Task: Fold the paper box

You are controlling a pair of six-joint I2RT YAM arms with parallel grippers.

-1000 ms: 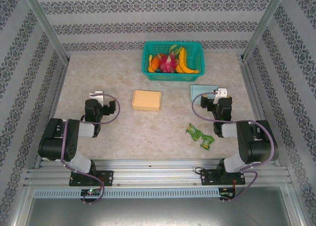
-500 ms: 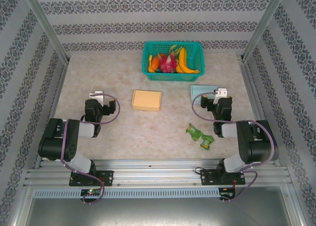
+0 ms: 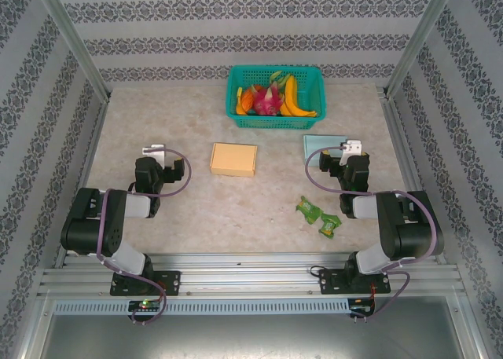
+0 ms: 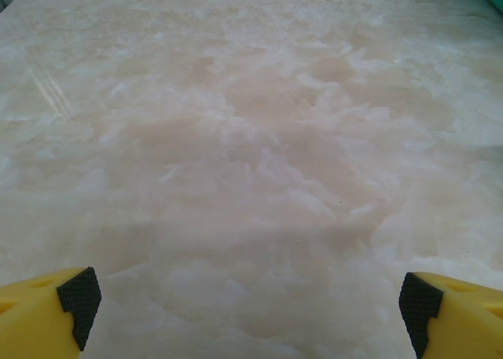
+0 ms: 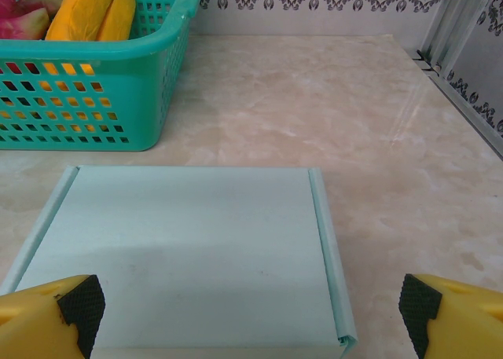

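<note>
The left gripper (image 4: 247,304) is fully open and holds nothing; its yellow fingers (image 4: 47,316) with black pads stand wide apart above bare marble-patterned table (image 4: 259,139). In the overhead view the left gripper (image 3: 154,150) sits at the left side of the table (image 3: 196,210), well apart from every object. The right gripper (image 5: 251,308) is likewise fully open and holds nothing. The pale green paper box (image 5: 189,249) lies flat on the table directly ahead of and partly between its fingers (image 5: 51,316); contact cannot be determined. In the overhead view this box (image 3: 321,145) lies at the right side of the table, partly covered by the right gripper (image 3: 350,148). A tan paper box (image 3: 233,159) lies flat near the table centre, between the two arms and apart from both. A green basket (image 3: 275,122) containing bananas (image 3: 292,96) and other fruit stands at the far edge, just beyond the pale green box. Two green wrappers (image 3: 318,216) lie near the right arm.
</note>
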